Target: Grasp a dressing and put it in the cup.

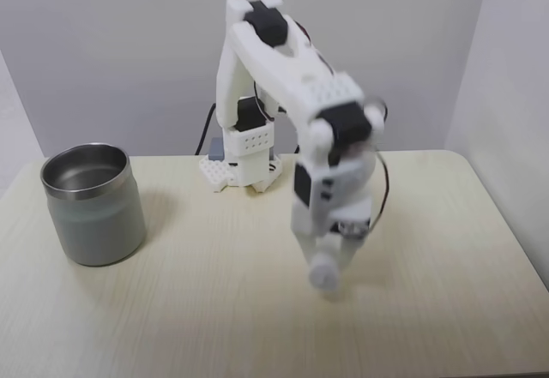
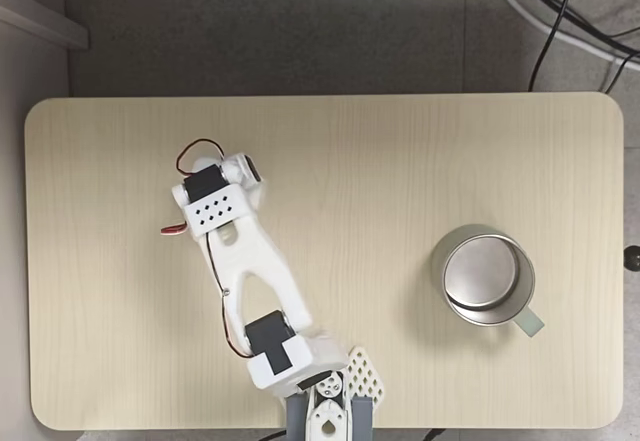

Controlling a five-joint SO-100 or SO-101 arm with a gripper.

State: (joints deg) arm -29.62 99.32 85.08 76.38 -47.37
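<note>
In a fixed view from the front, I see my arm reaching down over the counter (image 1: 214,309), the fingers (image 1: 328,277) pointed at the wood. Between their tips sits a small white round shape that I take to be the dressing (image 1: 324,272). It is blurred, but the fingers look pinched on it, just above or barely touching the counter. The cup (image 1: 93,204) stands well apart, at the left of this view, upright, with nothing visible inside it from this angle.

In the fixed view from above, the arm stretches from its base at the bottom edge up toward the left half of the counter (image 2: 400,161), and the wrist block (image 2: 212,201) covers whatever is underneath. I cannot see the fingers or the dressing here. The cup (image 2: 488,279) sits on the right side of this view, and looking straight down I can confirm its shiny inside holds nothing.

My judgement is that the grasp is made or just closing and the carry has not begun. Next I need to lift clear, swing across to the cup, centre over the rim and release.

The front view gives me the grip and height; the top view gives me the line to the cup.
</note>
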